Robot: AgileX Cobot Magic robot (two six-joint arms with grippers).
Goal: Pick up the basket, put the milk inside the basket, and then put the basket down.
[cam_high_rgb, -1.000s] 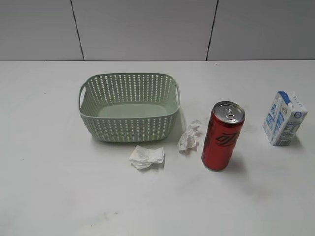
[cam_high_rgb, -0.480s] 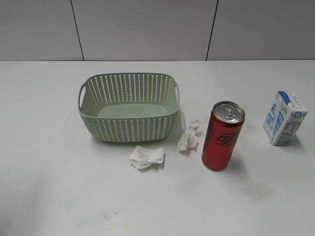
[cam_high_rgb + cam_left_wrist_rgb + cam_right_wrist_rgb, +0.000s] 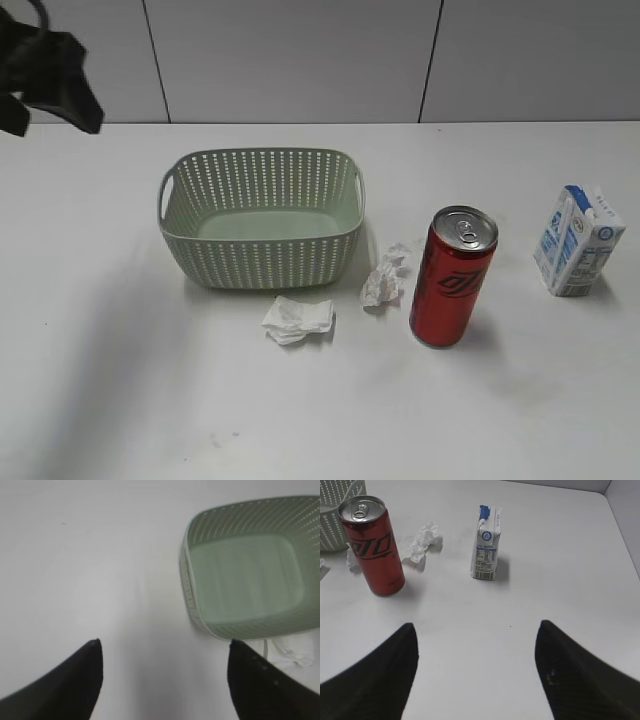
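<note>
Table (image 3: 120, 400) surface lay bare across the whole near strip and down the left side, so the widest free ground was left of and in front of the basket (image 3: 262, 216). Behind everything ran a grey panelled wall (image 3: 300, 60), well back from the objects.

The basket stood upright left of centre, its open top facing up and nothing inside it; in the left wrist view its pale floor (image 3: 245, 580) showed bare. Two crumpled tissues lay near it: one (image 3: 298, 319) just in front of its near wall, the other (image 3: 385, 278) off its front right corner, between the basket and the red can (image 3: 452, 276). The can stood upright, tab end up, close beside that second tissue. The milk (image 3: 578, 241) stood upright by itself well to the right of the can, near the right edge of the exterior view, with open table all round it; the right wrist view showed clear surface between the carton (image 3: 486, 542) and the camera.

The left gripper (image 3: 165, 645) hung above bare table left of the basket, its dark fingers spread wide and holding nothing; in the exterior view part of that arm (image 3: 45, 75) showed high at the top left corner. The right gripper (image 3: 477, 630) also stood wide apart and empty, above the table on the near side of the can and milk.
</note>
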